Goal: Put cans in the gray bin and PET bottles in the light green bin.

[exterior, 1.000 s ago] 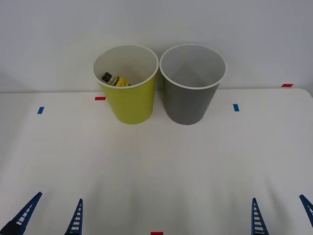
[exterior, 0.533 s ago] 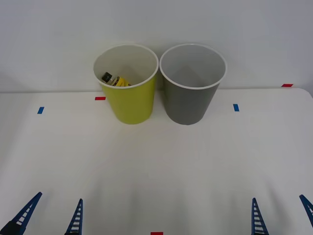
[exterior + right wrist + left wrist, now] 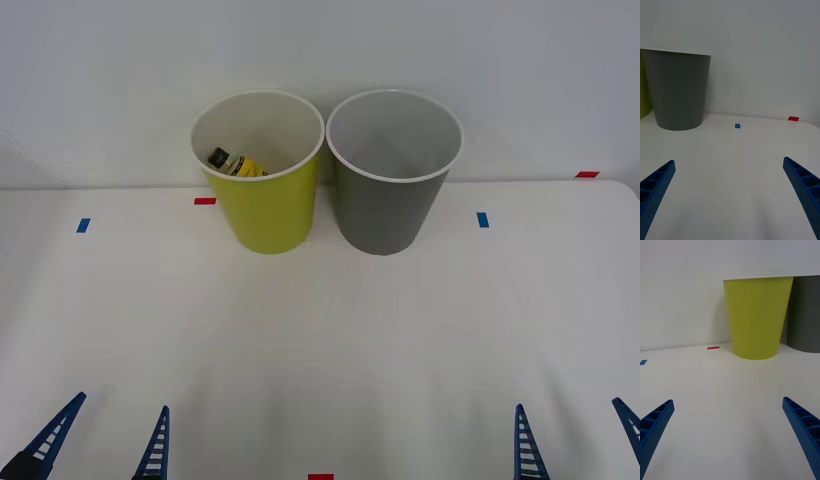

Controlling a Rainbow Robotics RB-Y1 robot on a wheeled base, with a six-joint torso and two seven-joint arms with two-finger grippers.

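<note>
pet bottle (image 3: 234,163) unmoved in light green bin (image 3: 270,215)

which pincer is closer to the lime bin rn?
Left. The left pincer sits at the near table edge, in front of the yellow-green tapered plastic bin and slightly to its left; the right pincer is far off on the gray bin's side. Both open.

Tape marks on the white table (image 3: 320,340)

We see red tape (image 3: 205,201), blue tape (image 3: 83,225), another blue (image 3: 483,219), far red (image 3: 587,174), and near-edge red (image 3: 320,477) on it.
</note>
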